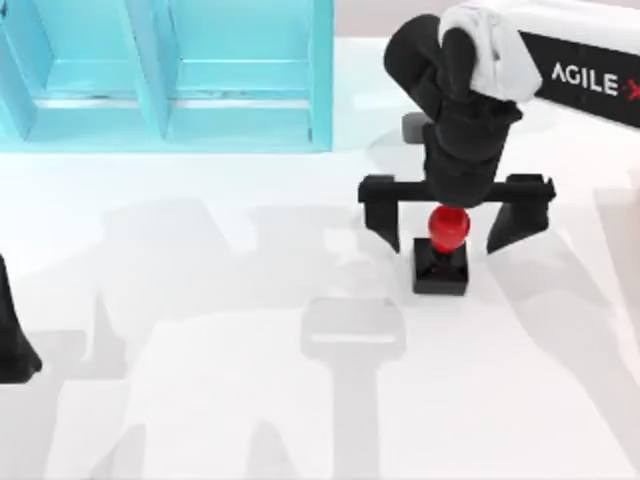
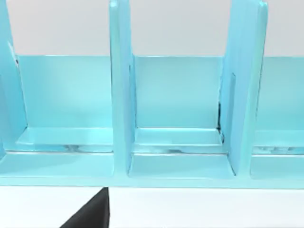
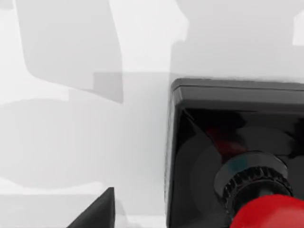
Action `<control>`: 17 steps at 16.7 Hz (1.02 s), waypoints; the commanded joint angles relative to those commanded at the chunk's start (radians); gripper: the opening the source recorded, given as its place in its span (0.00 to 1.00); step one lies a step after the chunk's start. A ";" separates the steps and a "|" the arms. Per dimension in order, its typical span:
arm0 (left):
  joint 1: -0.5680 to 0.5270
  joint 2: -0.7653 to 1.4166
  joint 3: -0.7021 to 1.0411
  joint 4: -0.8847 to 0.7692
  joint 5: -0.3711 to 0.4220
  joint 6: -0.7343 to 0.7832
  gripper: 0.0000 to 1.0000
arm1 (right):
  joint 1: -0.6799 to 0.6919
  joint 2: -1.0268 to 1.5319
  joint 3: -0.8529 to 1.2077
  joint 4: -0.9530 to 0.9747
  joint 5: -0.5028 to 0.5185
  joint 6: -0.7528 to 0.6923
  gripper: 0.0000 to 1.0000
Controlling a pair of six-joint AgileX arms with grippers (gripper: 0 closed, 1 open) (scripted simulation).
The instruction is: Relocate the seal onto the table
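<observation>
The seal [image 1: 441, 262] stands upright on the white table [image 1: 200, 390], right of the middle, with its red knob over its black square base. My right gripper [image 1: 445, 243] hangs directly above it, open, one black finger far out on each side of the knob and neither touching it. The right wrist view looks down at close range on the seal [image 3: 228, 128], its base on the table [image 3: 71, 142], with one fingertip [image 3: 97, 211] beside it. My left arm [image 1: 12, 340] is parked at the table's left edge.
A turquoise shelf unit [image 1: 170, 80] with open compartments stands at the back left; the left wrist view faces the shelf unit [image 2: 180, 142]. Grey shadows of the arms lie across the table's middle.
</observation>
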 joint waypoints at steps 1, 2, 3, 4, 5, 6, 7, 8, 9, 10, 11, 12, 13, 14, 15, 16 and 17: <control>0.000 0.000 0.000 0.000 0.000 0.000 1.00 | 0.000 0.004 0.012 -0.011 0.000 0.000 1.00; 0.000 0.000 0.000 0.000 0.000 0.000 1.00 | 0.001 0.012 0.035 -0.033 0.001 0.001 1.00; 0.000 0.000 0.000 0.000 0.000 0.000 1.00 | 0.002 0.022 0.068 -0.065 0.001 0.001 1.00; 0.000 0.000 0.000 0.000 0.000 0.000 1.00 | 0.003 0.033 0.112 -0.106 0.002 0.001 1.00; 0.000 0.000 0.000 0.000 0.000 0.000 1.00 | 0.005 0.045 0.167 -0.155 0.002 0.001 1.00; 0.000 0.000 0.000 0.000 0.000 0.000 1.00 | 0.005 0.058 0.231 -0.209 0.002 0.001 1.00; 0.000 0.000 0.000 0.000 0.000 0.000 1.00 | 0.006 0.072 0.307 -0.267 0.002 0.000 1.00; 0.000 0.000 0.000 0.000 0.000 0.000 1.00 | 0.005 0.085 0.389 -0.327 0.000 0.000 1.00; 0.000 0.000 0.000 0.000 0.000 0.000 1.00 | 0.005 0.098 0.474 -0.388 -0.002 0.000 1.00; 0.000 0.000 0.000 0.000 0.000 0.000 1.00 | 0.004 0.110 0.556 -0.449 -0.003 0.000 1.00; 0.000 0.000 0.000 0.000 0.000 0.000 1.00 | 0.003 0.121 0.631 -0.508 -0.004 0.000 1.00; 0.000 0.000 0.000 0.000 0.000 0.000 1.00 | 0.001 0.129 0.695 -0.562 -0.004 -0.001 1.00; 0.000 0.000 0.000 0.000 0.000 0.000 1.00 | 0.000 0.136 0.749 -0.610 -0.003 -0.001 1.00; 0.000 0.000 0.000 0.000 0.000 0.000 1.00 | -0.002 0.140 0.793 -0.651 -0.002 -0.002 1.00; 0.000 0.000 0.000 0.000 0.000 0.000 1.00 | -0.003 0.143 0.826 -0.683 0.000 -0.002 1.00; 0.000 0.000 0.000 0.000 0.000 0.000 1.00 | -0.004 0.144 0.849 -0.705 0.001 -0.003 1.00; 0.000 0.000 0.000 0.000 0.000 0.000 1.00 | -0.005 0.145 0.861 -0.716 0.001 -0.003 1.00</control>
